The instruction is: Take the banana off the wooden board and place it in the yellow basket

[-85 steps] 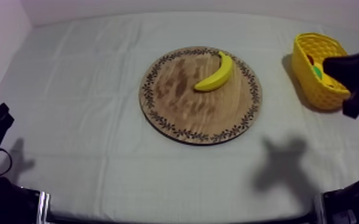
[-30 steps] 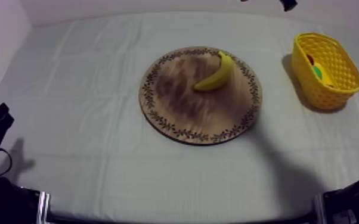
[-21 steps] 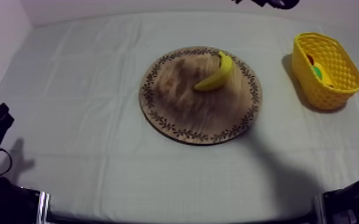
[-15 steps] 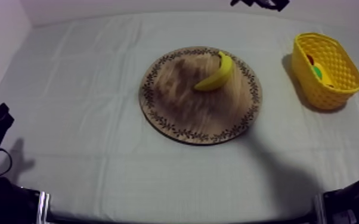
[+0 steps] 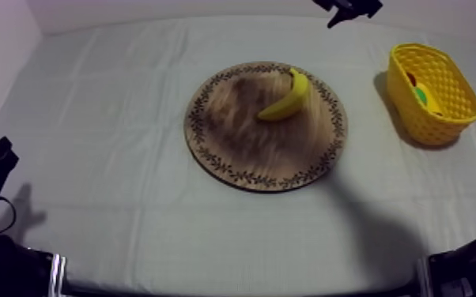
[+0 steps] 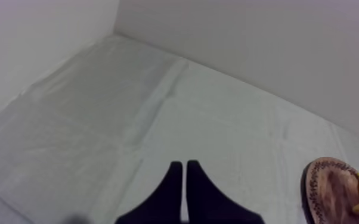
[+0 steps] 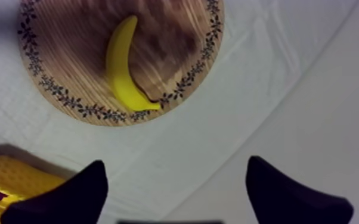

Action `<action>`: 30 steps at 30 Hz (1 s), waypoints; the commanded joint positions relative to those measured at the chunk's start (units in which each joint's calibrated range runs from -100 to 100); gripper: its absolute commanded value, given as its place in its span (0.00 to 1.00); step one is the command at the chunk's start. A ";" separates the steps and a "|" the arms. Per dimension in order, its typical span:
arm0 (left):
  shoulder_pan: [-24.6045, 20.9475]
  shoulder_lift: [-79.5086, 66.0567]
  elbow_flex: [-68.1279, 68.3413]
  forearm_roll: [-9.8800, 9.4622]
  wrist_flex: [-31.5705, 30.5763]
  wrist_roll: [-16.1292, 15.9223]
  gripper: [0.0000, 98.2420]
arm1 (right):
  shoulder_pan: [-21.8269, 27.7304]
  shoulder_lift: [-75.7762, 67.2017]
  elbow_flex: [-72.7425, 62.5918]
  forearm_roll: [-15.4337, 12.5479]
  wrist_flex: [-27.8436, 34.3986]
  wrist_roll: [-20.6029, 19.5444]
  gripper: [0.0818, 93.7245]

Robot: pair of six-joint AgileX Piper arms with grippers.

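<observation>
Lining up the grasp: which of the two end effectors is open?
The right end effector: its fingers stand wide apart with nothing between them. The left end effector is shut on nothing, its two black tips lying together as a narrow wedge.

Brown wooden board: light and dark streaked grain, ring of dark leaf-like motifs along rim. Bright yellow banana on it. To right of board, basket: yellow, lattice weave, red and green bits inside. Grey-white cloth under board: plain.
</observation>
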 commanded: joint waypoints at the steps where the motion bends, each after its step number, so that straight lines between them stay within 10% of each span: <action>1: 0.01 0.00 -0.01 -0.01 -0.01 0.01 0.00 | 0.07 0.28 0.15 -0.06 -0.06 -0.28 0.83; 30: 0.01 0.00 -0.01 -0.01 -0.01 0.01 0.00 | -0.30 10.69 19.14 2.43 -10.71 -2.89 0.74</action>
